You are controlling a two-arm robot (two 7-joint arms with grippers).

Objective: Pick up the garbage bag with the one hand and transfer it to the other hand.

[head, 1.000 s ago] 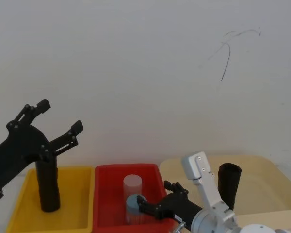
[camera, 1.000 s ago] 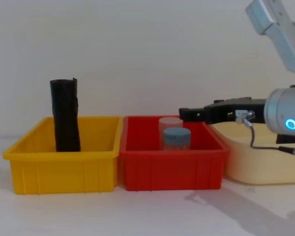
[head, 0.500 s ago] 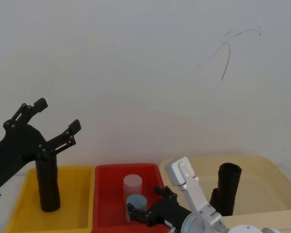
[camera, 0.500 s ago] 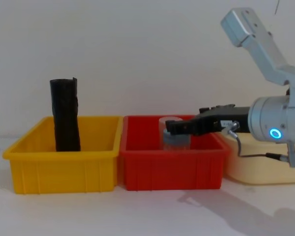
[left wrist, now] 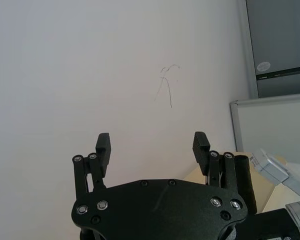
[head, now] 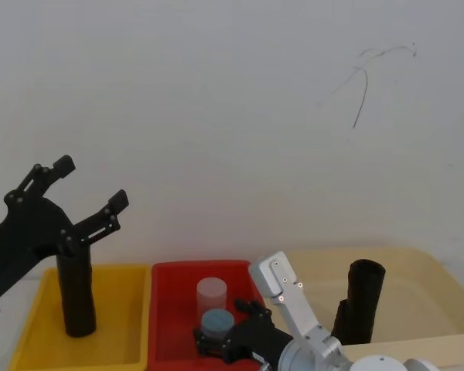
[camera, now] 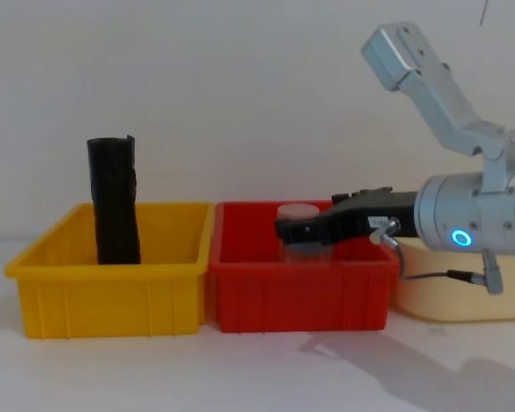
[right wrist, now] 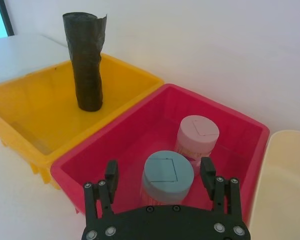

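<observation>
R gripper (right wrist: 159,176) spread over blue-lid jar (right wrist: 168,174) in red bin (camera: 296,296); L gripper (head: 89,185) spread.

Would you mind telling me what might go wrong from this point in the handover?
The right gripper, open, sits low over the red bin at the blue-lidded jar, so it may knock or grab it. The left gripper, open, hangs above the slimmer roll in the yellow bin and may take that instead of the garbage bag in the cream bin.
</observation>
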